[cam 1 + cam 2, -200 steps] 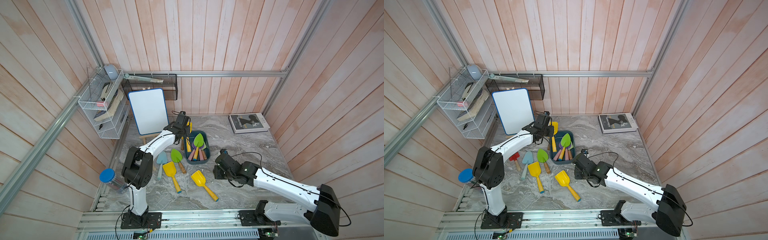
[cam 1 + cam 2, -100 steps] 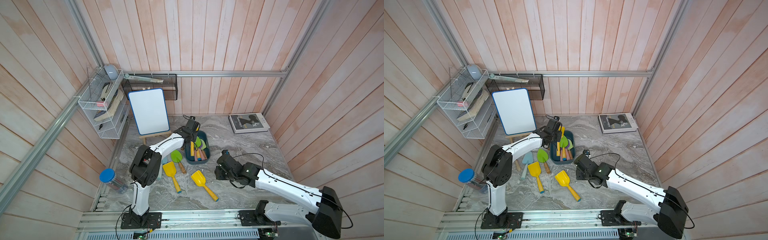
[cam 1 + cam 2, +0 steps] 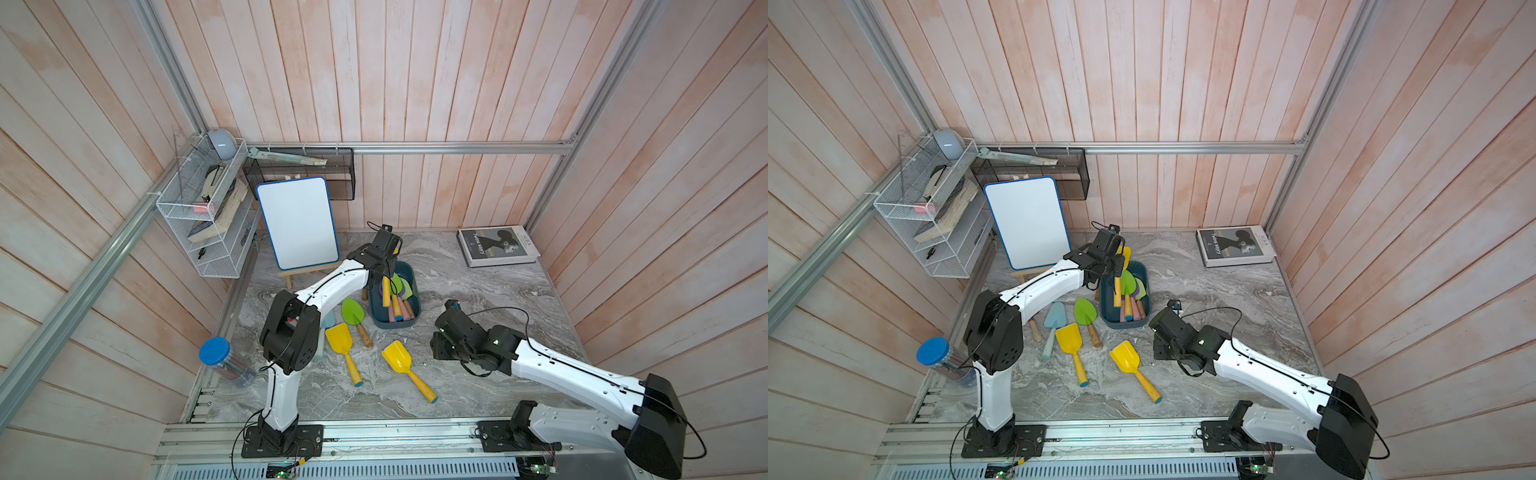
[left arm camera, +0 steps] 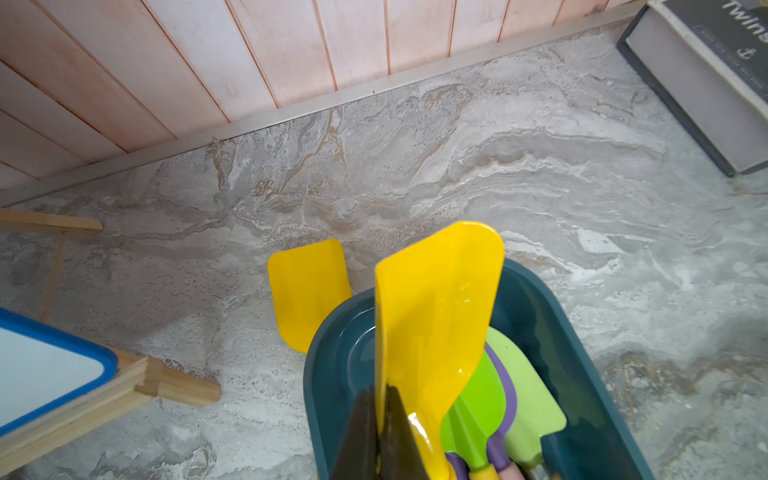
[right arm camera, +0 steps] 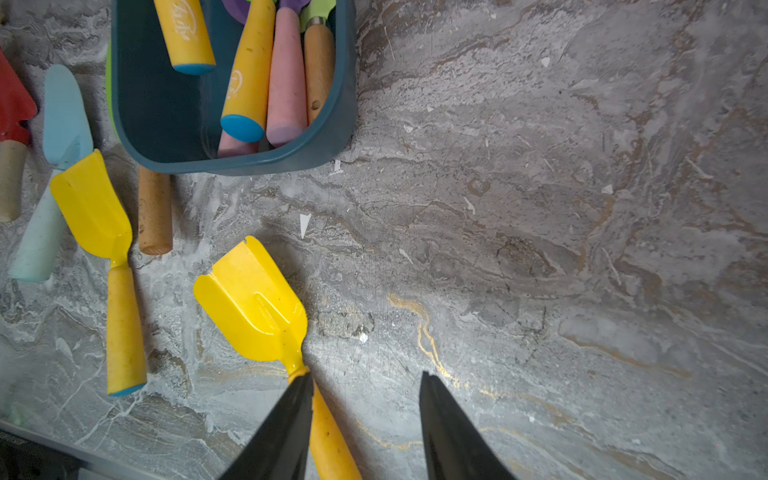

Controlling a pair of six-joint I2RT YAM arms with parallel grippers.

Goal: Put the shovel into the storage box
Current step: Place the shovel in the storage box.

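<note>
With the left gripper (image 4: 380, 392) shut tight on the shovel (image 4: 436, 307) tipped up over the box (image 4: 540, 316), lower it flat onto the green shovels (image 4: 478, 395), then let go, holding the open right gripper (image 5: 365, 376) clear.

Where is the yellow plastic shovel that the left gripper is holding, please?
In the left wrist view, the yellow plastic shovel is pinched in the left gripper over the dark teal plastic storage box, above the green shovels inside.

Book (image 3: 1235, 246) cover: "Twins story", white lettering on dark.
</note>
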